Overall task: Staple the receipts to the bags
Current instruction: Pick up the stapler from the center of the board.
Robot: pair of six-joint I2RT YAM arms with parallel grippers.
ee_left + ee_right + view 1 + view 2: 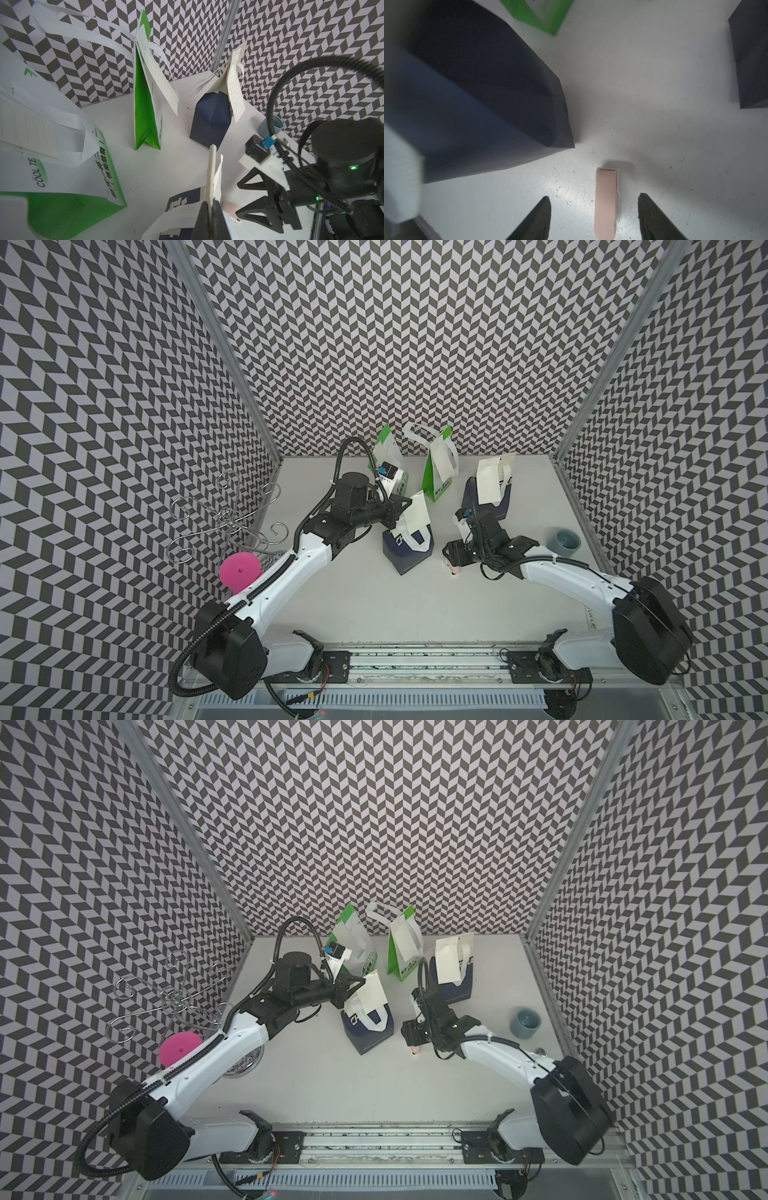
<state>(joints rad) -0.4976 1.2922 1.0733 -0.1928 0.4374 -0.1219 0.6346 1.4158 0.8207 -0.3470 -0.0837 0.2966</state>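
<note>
1. The pink stapler (605, 199) lies flat on the desk (365, 614), just to the right of the near navy bag (409, 551) and not touching it.
2. It sits directly beneath the right gripper (594, 196). Its long axis runs roughly near to far, in line with the gripper's reach, so its body lies between the two fingers, a little off-centre.
3. The right gripper is held well open. Neither finger is seen touching the stapler, and nothing is held.
4. The right arm is plainly the nearer one to the stapler, as the left arm is occupied with the bag.
5. The left gripper (401, 509) is closed on the top edge of the near navy bag. A receipt (417, 510) is pinched there against the folded top, and in the left wrist view the paper edges are seen clamped between the fingers.
6. The pinched top lies to the left of the stapler, slightly farther back and higher.
7. If a staple is wanted there, the stapler is judged to need gripping across its narrow sides before being carried left and up. Whether a staple is already in cannot be told.
8. Farther back stand the far navy bag (468, 497) and two green-and-white bags (434, 485), each with a pale slip at its top.
</note>
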